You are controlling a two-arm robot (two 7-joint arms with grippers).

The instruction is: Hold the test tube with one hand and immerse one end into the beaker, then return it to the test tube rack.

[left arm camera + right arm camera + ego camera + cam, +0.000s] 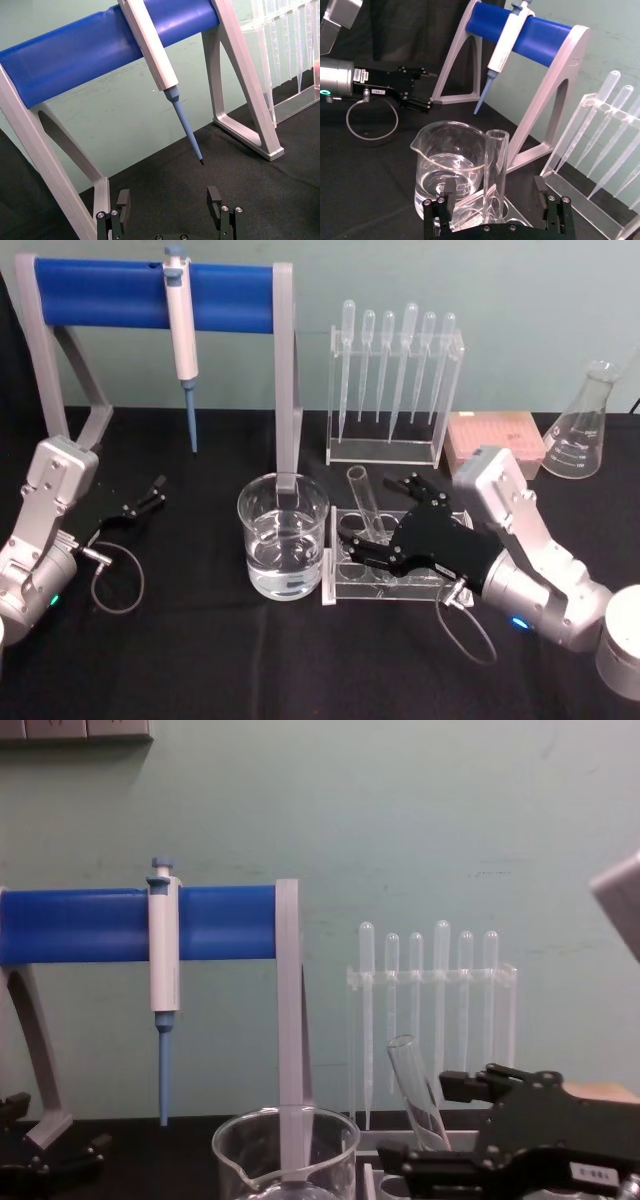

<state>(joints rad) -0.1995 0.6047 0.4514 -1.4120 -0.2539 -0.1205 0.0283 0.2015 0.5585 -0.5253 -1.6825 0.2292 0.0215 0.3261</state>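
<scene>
Clear glass test tube (360, 498) leans in the acrylic rack (400, 588), just beside the water-filled beaker (283, 540); the right gripper (370, 512) straddles it, jaws spread, not gripping. The left gripper (140, 502) rests well apart, jaws spread.

Stand (288, 360): a grey frame is carrying a blue bar (100, 295) at the back left of the worktop (200, 660).
Pipettor (183, 330): hanging upright from the bar, its blue tip pointing down, clear of the worktop.
Pipettes (408, 370): six standing in a row, bulbs up, tips down.
Pipette rack (385, 452): clear, standing just right of the stand's right leg and holding the pipettes.
Box (495, 440): pinkish, lying just right of the pipette rack.
Flask (580, 430): clear, conical, standing at the far right near the box.
Worktop: wearing a black cover.
Wall (480, 280): pale green, running behind everything.
</scene>
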